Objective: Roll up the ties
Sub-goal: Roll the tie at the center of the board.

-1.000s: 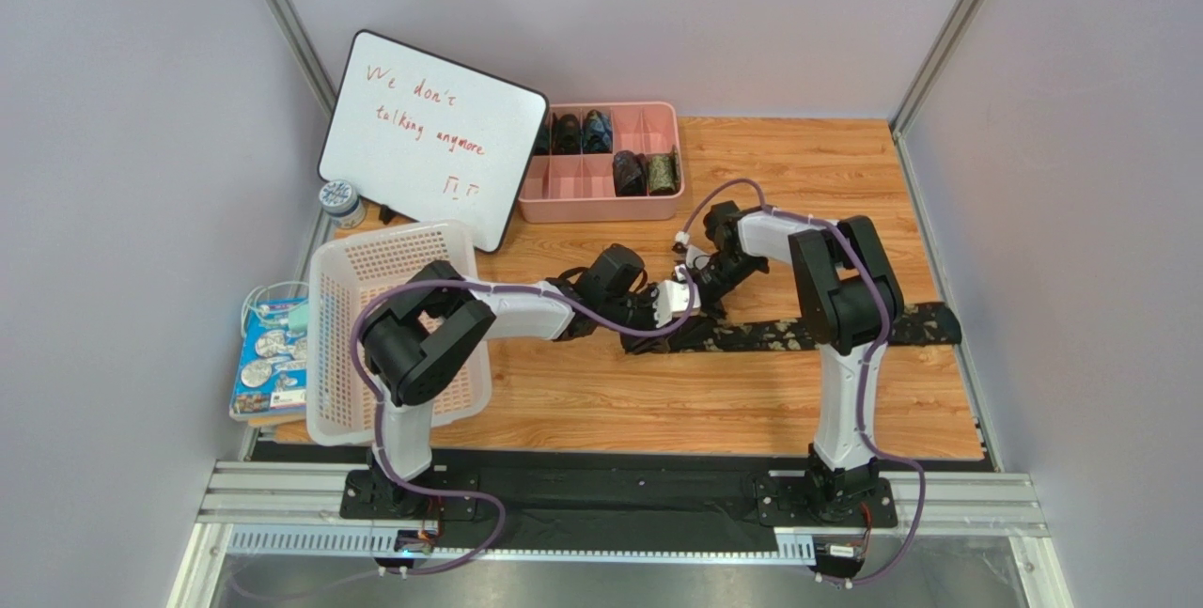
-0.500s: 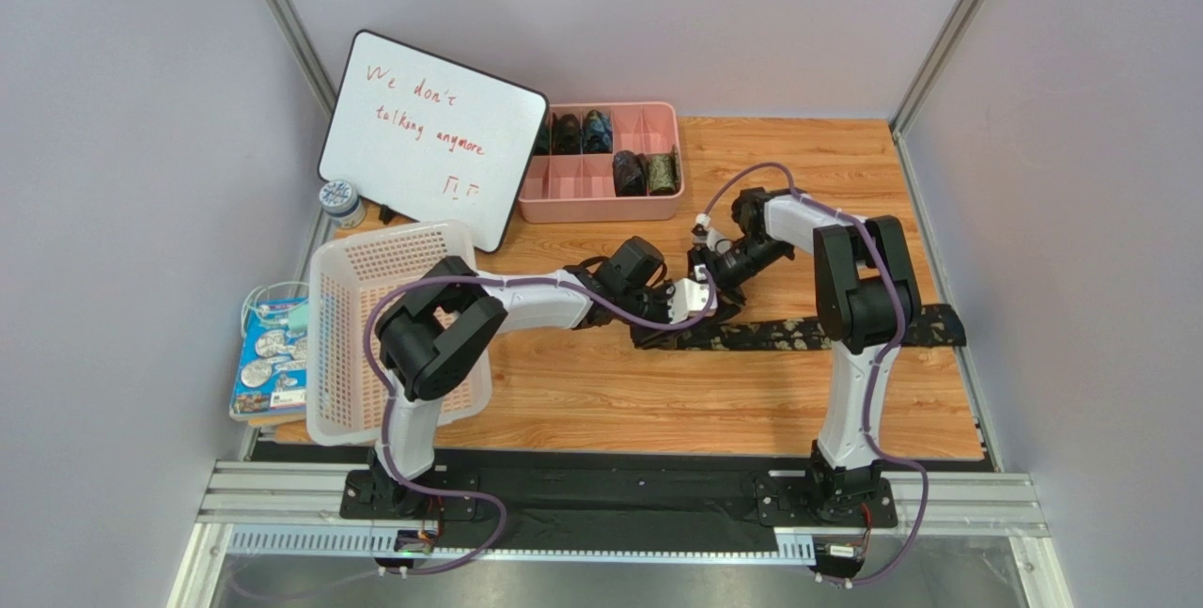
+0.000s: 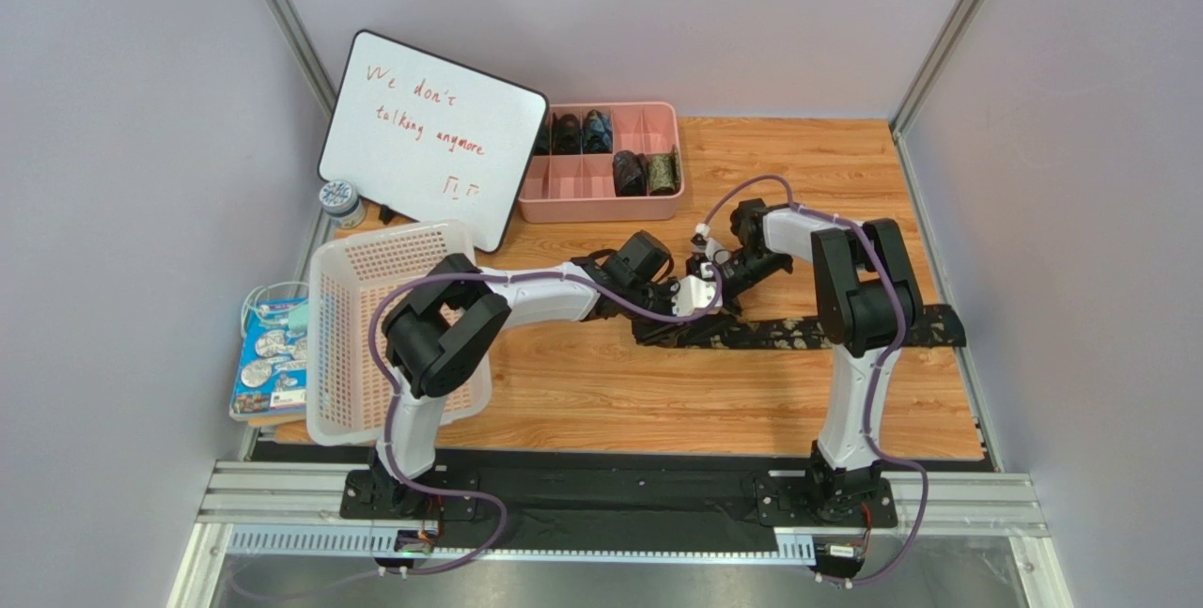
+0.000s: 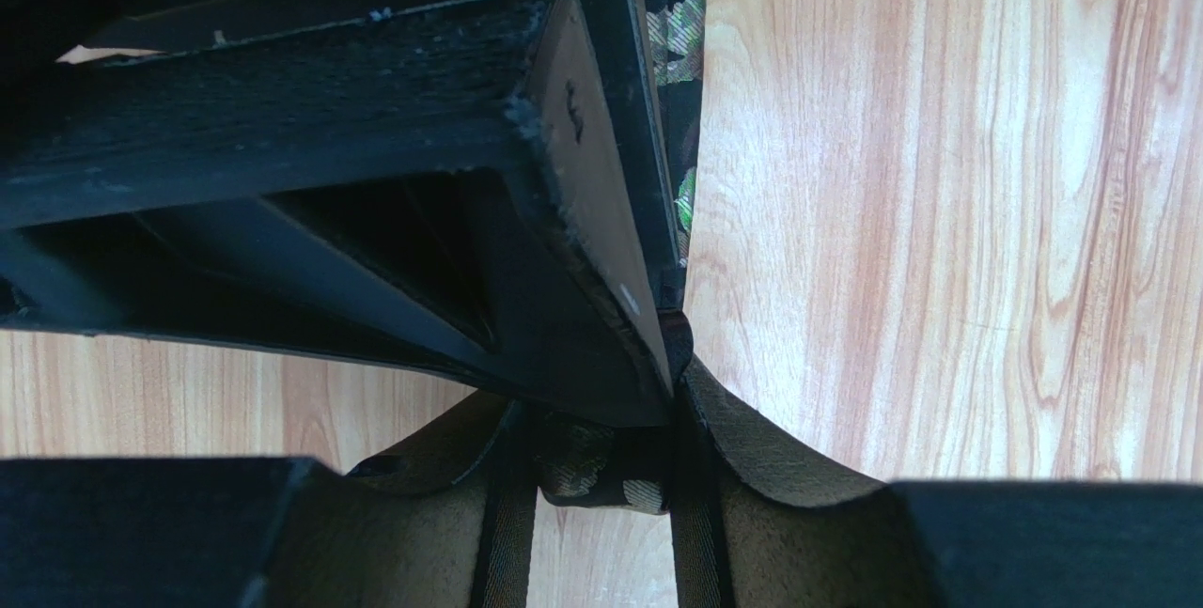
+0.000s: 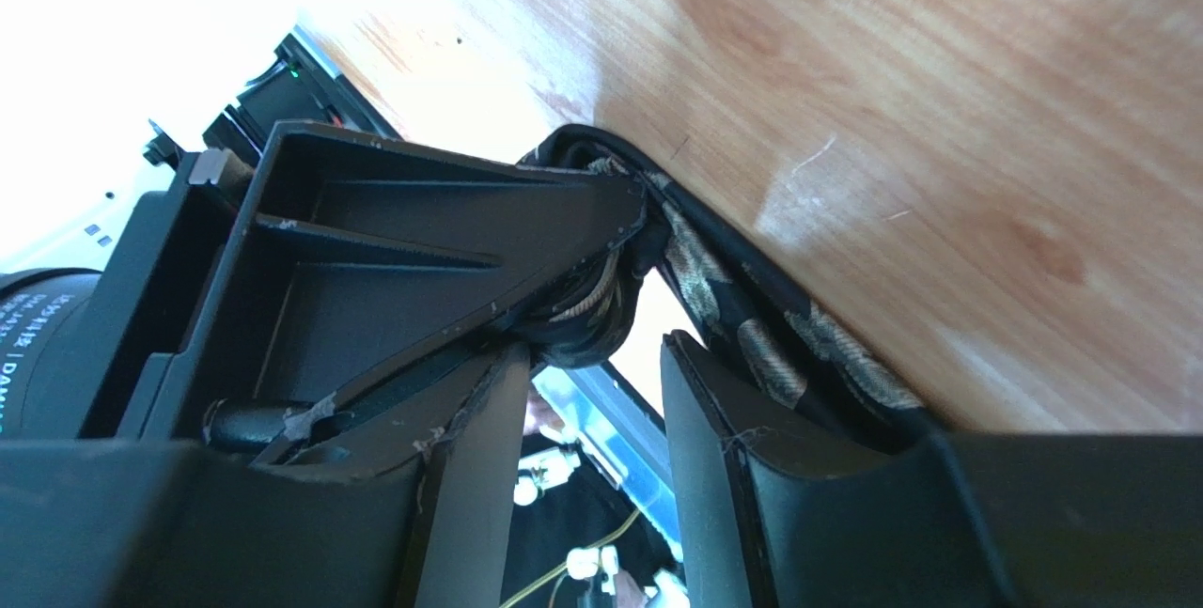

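Top external view, near the frame centre: the left gripper (image 3: 699,301) pinches the rolled end of the tie (image 3: 784,338); in the left wrist view this patterned end sits squeezed between its fingertips (image 4: 770,470). Just to the right, the right gripper (image 3: 723,280) holds its fingers (image 5: 734,495) spread, close to the roll. The rest of the tie lies flat on the wooden table (image 3: 636,397), reaching toward the right edge.
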